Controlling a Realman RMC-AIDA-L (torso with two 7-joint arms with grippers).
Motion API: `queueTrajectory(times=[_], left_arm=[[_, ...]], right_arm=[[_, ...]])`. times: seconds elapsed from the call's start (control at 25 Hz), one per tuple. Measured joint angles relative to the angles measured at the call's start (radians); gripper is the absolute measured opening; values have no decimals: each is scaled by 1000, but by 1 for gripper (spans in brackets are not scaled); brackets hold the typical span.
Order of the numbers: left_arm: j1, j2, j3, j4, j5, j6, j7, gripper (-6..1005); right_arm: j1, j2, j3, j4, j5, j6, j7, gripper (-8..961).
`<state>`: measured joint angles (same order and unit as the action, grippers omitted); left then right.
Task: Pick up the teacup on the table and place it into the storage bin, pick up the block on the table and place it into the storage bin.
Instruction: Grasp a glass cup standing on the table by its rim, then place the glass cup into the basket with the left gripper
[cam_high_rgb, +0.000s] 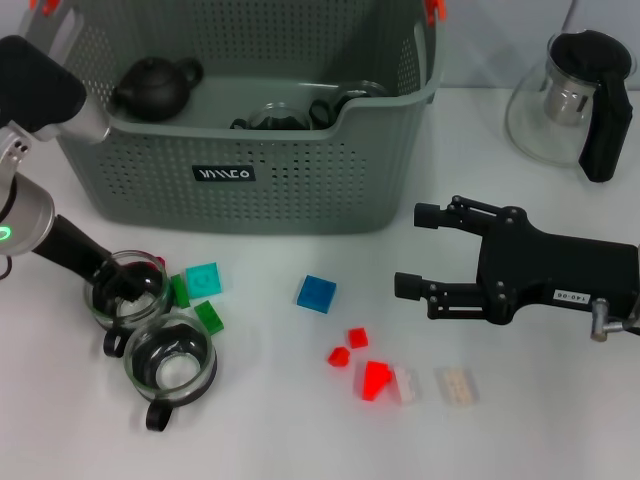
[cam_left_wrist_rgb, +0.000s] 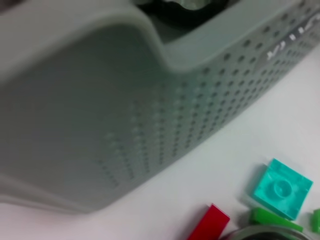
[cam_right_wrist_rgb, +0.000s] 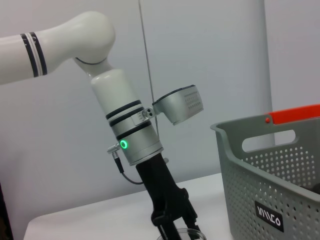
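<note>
Left gripper fingers inside a teacup, grasp unclear, right gripper fingers spread, idle

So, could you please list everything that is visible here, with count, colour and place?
storage bin: 1, grey-green, rear left of table
dark teapot: 1, black, inside the bin
glass teacups on table: 2, clear with black handles, front left
glass pitcher: 1, clear with black handle, rear right
blocks: teal, blue, green, several red, two pale, front centre
left tool: 1, black, reaching into the rear teacup
right tool: 1, black, open, above the table at right
</note>
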<state>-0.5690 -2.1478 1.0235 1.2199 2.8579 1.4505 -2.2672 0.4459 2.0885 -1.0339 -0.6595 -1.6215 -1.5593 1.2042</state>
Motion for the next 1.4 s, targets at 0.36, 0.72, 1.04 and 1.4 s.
queueTrajectory(times=[0.36,0.72,1.04,1.4], left_arm=[[4,0,5,-14,0,-7,-15,609],[1,13,-14,-26,0,-12,-72,337],[3,13,-32,-27,0,-9,-76,40],[-9,33,-192,-22,-49,62,-24,44]], right_arm=[[-1,-1,0,0,0,-8,0,927],[0,-4,0,-2,0,-21,9,928],[1,-4,0,-2,1,-32,9,928],[1,-4,0,-9,1,-35,30,927]])
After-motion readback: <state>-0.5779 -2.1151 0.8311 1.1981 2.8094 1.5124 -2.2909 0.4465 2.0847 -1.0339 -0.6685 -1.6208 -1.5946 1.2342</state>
